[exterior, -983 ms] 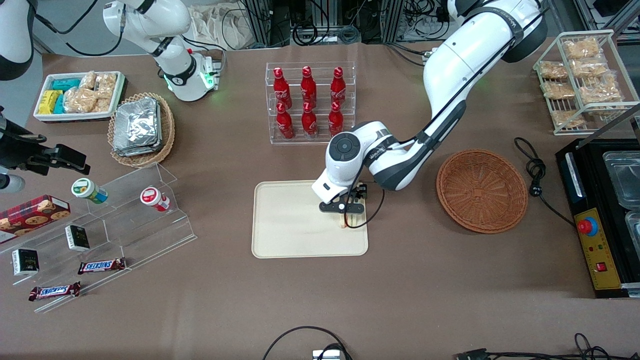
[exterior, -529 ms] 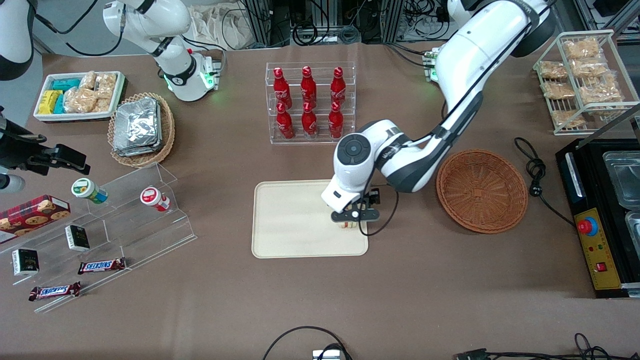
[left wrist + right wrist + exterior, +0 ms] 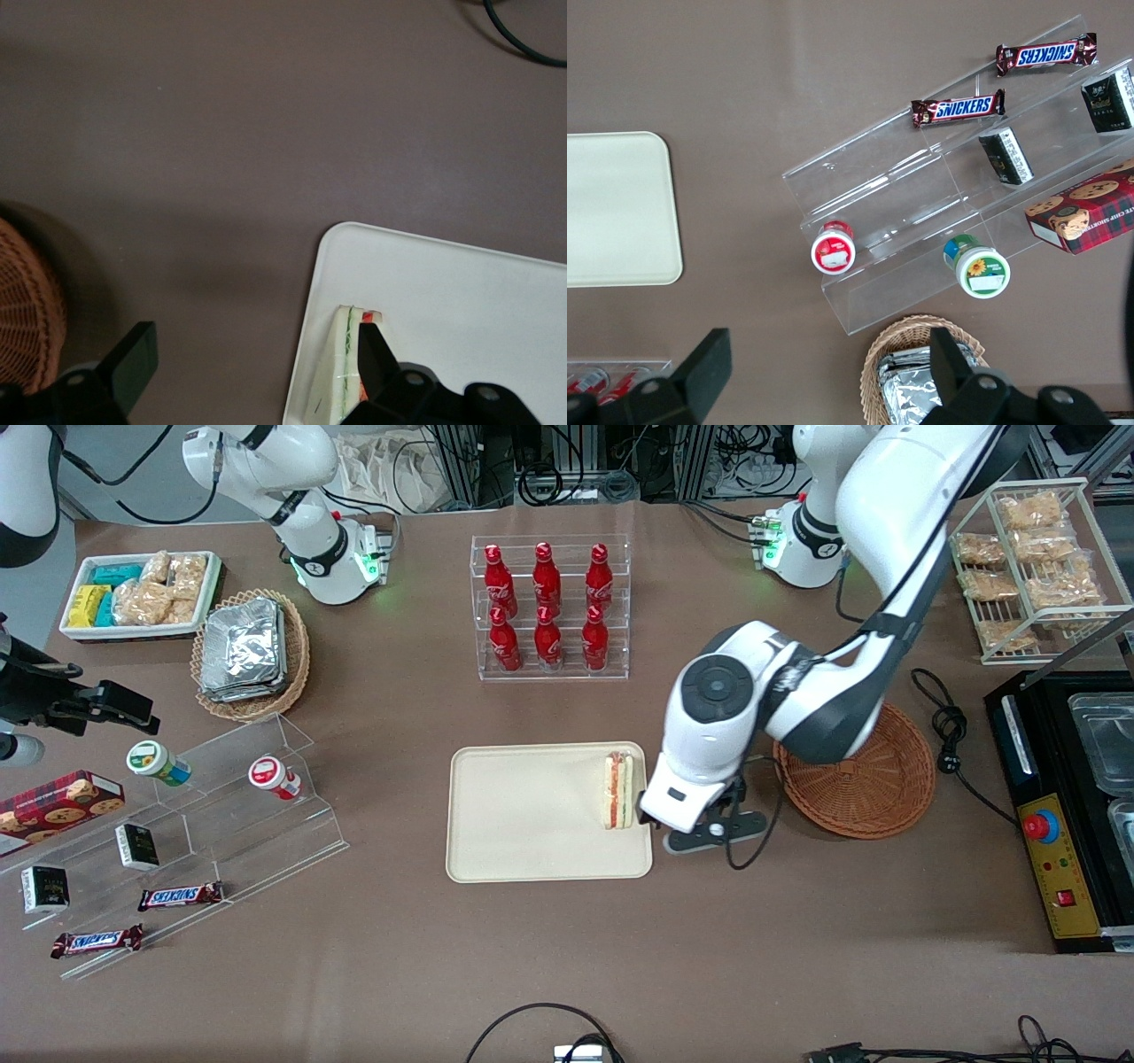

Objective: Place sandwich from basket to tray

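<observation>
Sandwich (image 3: 617, 790) standing on edge in tray (image 3: 523, 841), tucked against the rim nearest basket (image 3: 873, 788). Nothing visible in basket, though partly hidden by arm. Gripper (image 3: 252, 359) spread wide, holding nothing, hovering over bare table between tray and basket, just beside the sandwich. Half a second ago sat over the sandwich on the tray; since pulled off toward basket, sandwich left where it was.
</observation>
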`<act>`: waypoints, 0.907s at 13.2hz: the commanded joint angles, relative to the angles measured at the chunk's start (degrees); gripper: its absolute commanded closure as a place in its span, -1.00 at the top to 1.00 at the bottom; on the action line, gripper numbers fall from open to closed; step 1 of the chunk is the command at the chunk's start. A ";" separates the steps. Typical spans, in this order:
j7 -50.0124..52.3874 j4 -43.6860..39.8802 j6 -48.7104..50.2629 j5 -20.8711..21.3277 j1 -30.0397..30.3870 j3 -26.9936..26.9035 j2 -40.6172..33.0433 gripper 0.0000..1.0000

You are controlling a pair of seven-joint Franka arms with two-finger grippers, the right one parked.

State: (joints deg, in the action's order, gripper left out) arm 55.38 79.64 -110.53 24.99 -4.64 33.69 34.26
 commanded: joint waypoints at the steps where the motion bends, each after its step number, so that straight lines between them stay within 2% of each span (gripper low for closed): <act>1: 0.17 -0.01 4.00 -2.40 3.48 -0.03 -3.67 1.00; 4: -0.27 -4.04 7.60 -2.40 5.68 -0.03 -3.94 1.00; 12: -5.35 -4.85 8.67 -3.02 8.59 -0.72 -6.48 1.00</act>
State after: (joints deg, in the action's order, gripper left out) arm 53.27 74.75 -103.56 22.97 3.53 33.55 30.29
